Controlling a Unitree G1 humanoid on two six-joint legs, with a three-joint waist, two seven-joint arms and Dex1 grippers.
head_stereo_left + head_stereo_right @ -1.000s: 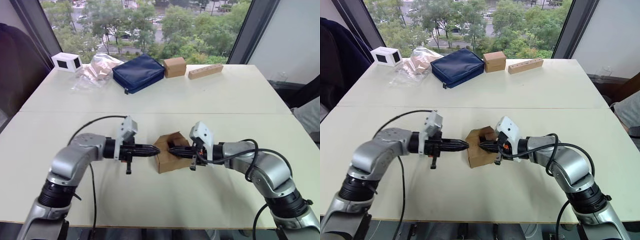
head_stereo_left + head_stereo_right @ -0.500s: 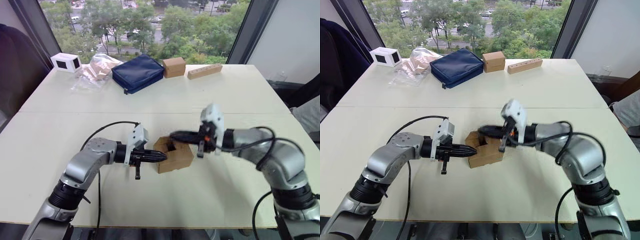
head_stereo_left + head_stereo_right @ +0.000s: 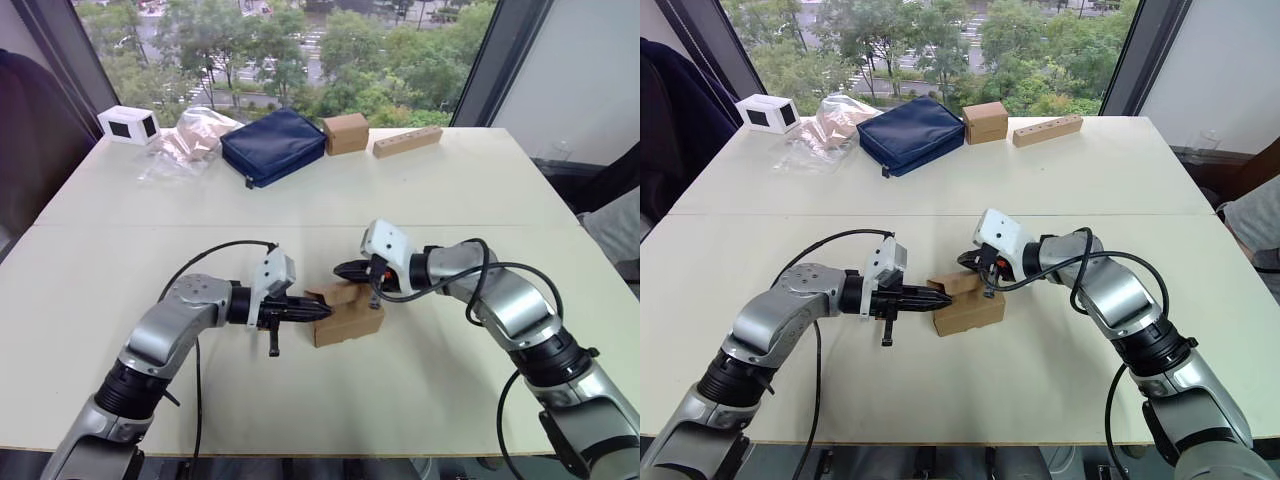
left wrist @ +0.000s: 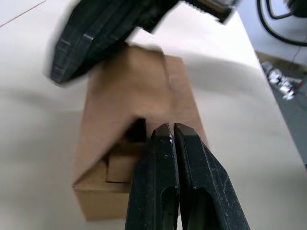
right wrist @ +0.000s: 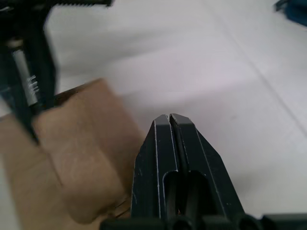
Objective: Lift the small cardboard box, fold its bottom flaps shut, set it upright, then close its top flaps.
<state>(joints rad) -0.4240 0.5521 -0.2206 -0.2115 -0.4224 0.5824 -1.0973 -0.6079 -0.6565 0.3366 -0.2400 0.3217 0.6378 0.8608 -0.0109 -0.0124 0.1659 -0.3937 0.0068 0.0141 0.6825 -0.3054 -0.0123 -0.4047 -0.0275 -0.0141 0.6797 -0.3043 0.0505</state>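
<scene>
box: small cardboard box (image 3: 347,317) sits on the table (image 3: 450,200), frame centre
left pincer (image 3: 322,311): pressed together, poking the box's end
right pincer (image 3: 340,270): also pressed together, above the flaps
progress: early I'd say, flaps look partly folded, nothing closed properly

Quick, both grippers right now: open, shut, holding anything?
Left gripper: fingers shut, empty, tips pressed against the small cardboard box.
Right gripper: fingers shut, empty, tips at the box's upper flap.
</scene>
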